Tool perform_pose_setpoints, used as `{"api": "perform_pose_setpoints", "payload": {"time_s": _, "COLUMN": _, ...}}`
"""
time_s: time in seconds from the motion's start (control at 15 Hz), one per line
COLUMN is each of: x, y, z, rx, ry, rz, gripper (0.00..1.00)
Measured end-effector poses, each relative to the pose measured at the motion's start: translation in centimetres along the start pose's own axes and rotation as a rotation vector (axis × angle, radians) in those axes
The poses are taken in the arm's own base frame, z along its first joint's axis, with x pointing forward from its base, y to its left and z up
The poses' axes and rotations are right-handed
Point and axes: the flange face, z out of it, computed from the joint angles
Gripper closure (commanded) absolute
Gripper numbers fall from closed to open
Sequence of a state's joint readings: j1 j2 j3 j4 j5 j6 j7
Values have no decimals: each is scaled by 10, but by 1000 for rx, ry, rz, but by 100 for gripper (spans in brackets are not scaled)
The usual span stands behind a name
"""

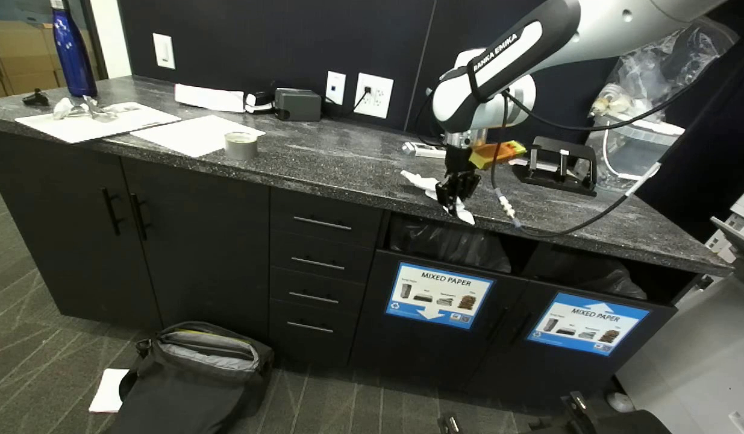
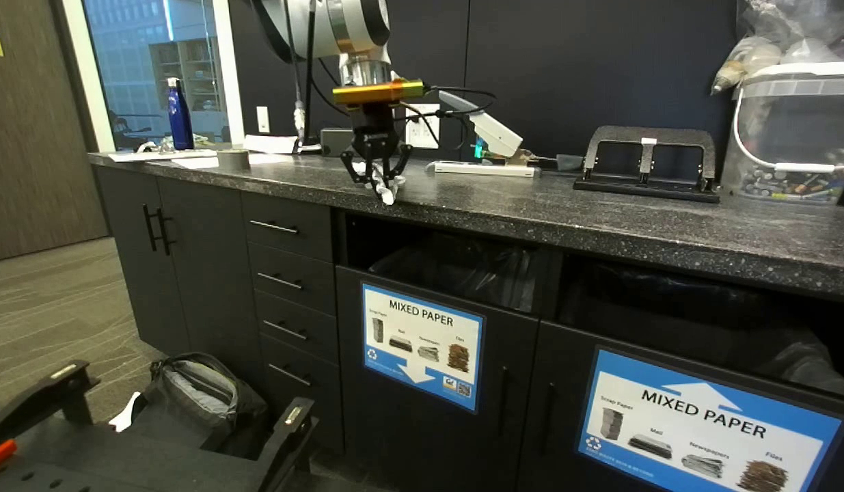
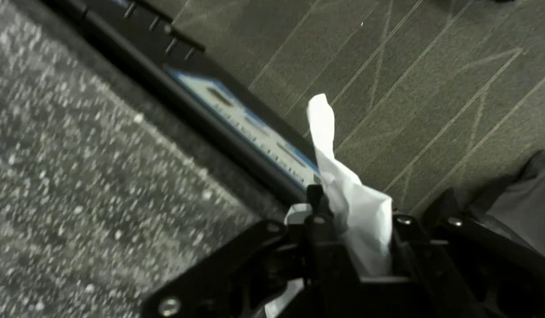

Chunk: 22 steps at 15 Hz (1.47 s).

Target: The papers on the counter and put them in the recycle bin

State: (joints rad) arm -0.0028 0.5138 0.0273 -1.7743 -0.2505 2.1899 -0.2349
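A crumpled white paper (image 1: 420, 181) is between the fingers of my gripper (image 1: 458, 196), over the front edge of the dark speckled counter (image 1: 347, 163). In an exterior view its lower end (image 2: 387, 196) hangs below the fingertips (image 2: 380, 179). In the wrist view the paper (image 3: 365, 212) fills the gap between the finger pads (image 3: 358, 225) and sticks out past them. More crumpled paper wads (image 1: 85, 110) lie on a flat white sheet at the counter's far end. Below the counter are two lined bin openings (image 1: 450, 241) (image 2: 722, 328) with MIXED PAPER signs.
A black hole punch (image 2: 644, 164), a grey-and-white stapler (image 2: 490, 133) and a clear bucket (image 2: 791, 137) stand along the counter. A tape roll (image 1: 241, 146), flat white sheets (image 1: 197, 134) and a blue bottle (image 1: 73, 54) are farther along. A black bag (image 1: 197, 380) lies on the floor.
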Motion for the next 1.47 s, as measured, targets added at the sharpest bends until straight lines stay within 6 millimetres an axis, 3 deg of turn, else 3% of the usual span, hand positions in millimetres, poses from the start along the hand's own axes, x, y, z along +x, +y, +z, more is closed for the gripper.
{"api": "perform_pose_setpoints", "payload": {"time_s": 0.33, "x": -61, "y": -72, "z": 29, "rx": 30, "ry": -120, "rz": 116, "gripper": 86}}
{"api": "perform_pose_setpoints", "payload": {"time_s": 0.53, "x": -89, "y": -111, "z": 52, "rx": 38, "ry": -60, "rz": 219, "gripper": 86}}
{"api": "perform_pose_setpoints", "payload": {"time_s": 0.8, "x": -123, "y": -141, "z": 86, "rx": 77, "ry": 64, "rz": 362, "gripper": 86}}
{"api": "perform_pose_setpoints", "payload": {"time_s": 1.0, "x": -140, "y": -141, "z": 105, "rx": 85, "ry": 182, "rz": 474, "gripper": 86}}
{"api": "perform_pose_setpoints", "payload": {"time_s": 1.47, "x": -146, "y": -96, "z": 162, "rx": 49, "ry": 354, "rz": 747, "gripper": 87}}
